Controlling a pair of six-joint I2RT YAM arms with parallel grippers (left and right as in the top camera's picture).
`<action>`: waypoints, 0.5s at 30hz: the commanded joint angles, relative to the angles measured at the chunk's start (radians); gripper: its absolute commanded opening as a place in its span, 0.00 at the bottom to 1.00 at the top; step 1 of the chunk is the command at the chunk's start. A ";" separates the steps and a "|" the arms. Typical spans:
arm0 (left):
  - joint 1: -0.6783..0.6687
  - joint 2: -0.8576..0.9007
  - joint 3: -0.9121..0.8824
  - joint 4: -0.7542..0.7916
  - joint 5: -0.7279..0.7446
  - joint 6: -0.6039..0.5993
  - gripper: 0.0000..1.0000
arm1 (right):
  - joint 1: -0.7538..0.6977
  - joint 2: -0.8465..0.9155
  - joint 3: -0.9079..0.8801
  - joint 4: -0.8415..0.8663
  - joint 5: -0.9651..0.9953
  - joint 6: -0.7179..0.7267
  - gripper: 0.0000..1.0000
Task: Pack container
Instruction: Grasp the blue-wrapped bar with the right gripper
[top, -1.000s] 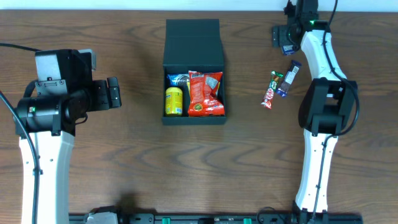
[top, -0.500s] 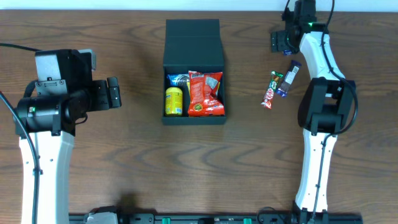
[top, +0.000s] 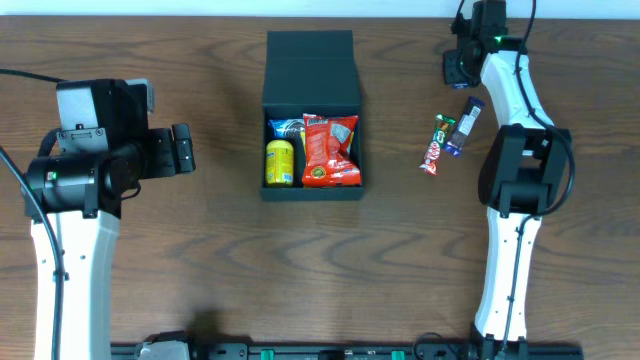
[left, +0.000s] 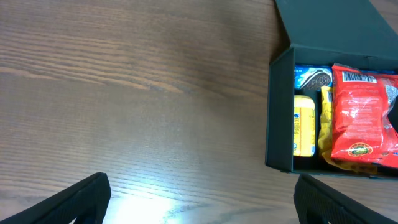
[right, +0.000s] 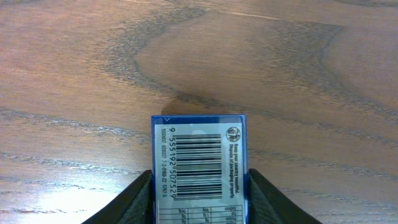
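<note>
A: "While the overhead view puts the open matte black cardboard container (top: 311, 65) mid-way across the brown wooden desk (top: 200, 240), what do the wrist views show?"

B: "Left wrist: the left gripper (left: 202, 196) spread wide, empty, beside the container. Right wrist: the right gripper (right: 200, 180) pinching a blue barcoded flat packet (right: 200, 143)."

Wood-grain table (top: 200, 250). Black container (top: 311, 60) off to the right of left claw (top: 186, 148). Blue barcode packet (right: 200, 149) pinched in right claw (right: 200, 186); red-green bar (top: 431, 155), dark blue bar (top: 468, 115) lying near it.
</note>
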 joint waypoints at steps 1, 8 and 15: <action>0.002 0.004 0.010 0.003 -0.004 0.011 0.95 | 0.013 0.039 -0.011 -0.014 0.010 0.012 0.39; 0.002 0.004 0.010 0.001 -0.003 0.011 0.95 | 0.028 0.038 0.009 -0.033 0.005 0.076 0.33; 0.002 0.004 0.010 -0.002 -0.004 0.011 0.95 | 0.056 0.038 0.167 -0.152 0.002 0.076 0.29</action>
